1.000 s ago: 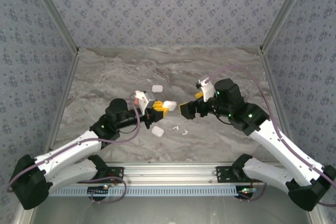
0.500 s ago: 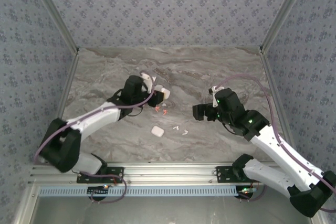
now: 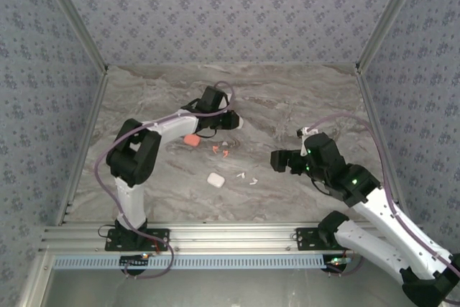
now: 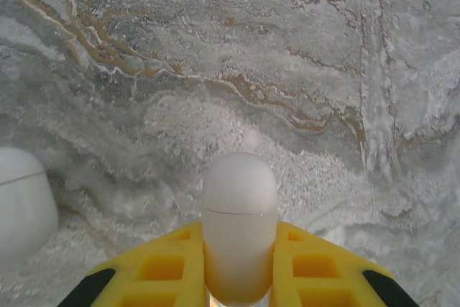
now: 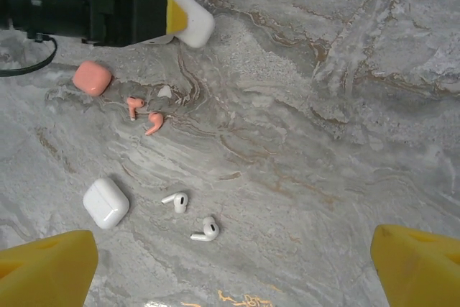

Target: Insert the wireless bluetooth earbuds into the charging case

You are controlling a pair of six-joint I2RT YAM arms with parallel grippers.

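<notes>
Two white earbuds [image 5: 176,200] [image 5: 205,231] lie loose on the marble, seen from above as white earbuds [image 3: 241,175] [image 3: 253,181]. Two coral earbuds [image 5: 133,106] [image 5: 154,122] lie further back, beside a shut coral case [image 5: 92,78]. A shut white case [image 5: 106,203] rests left of the white earbuds. My left gripper [image 3: 233,121] is shut on another white case [image 4: 239,206], held low over the table between its yellow fingers [image 4: 165,271]. My right gripper [image 3: 277,159] hovers open to the right of the earbuds, its yellow fingertips [image 5: 43,267] wide apart with nothing between them.
A further white case [image 4: 21,210] lies just left of the held one. The left arm [image 3: 172,124] stretches across the back left of the marble table [image 3: 302,98]. Patterned walls close in three sides, and a metal rail [image 3: 230,239] runs along the near edge.
My left gripper has carried the white case from the centre toward the back. My right gripper has drawn back to the right and nearer. The coral case and earbuds have come into sight.
</notes>
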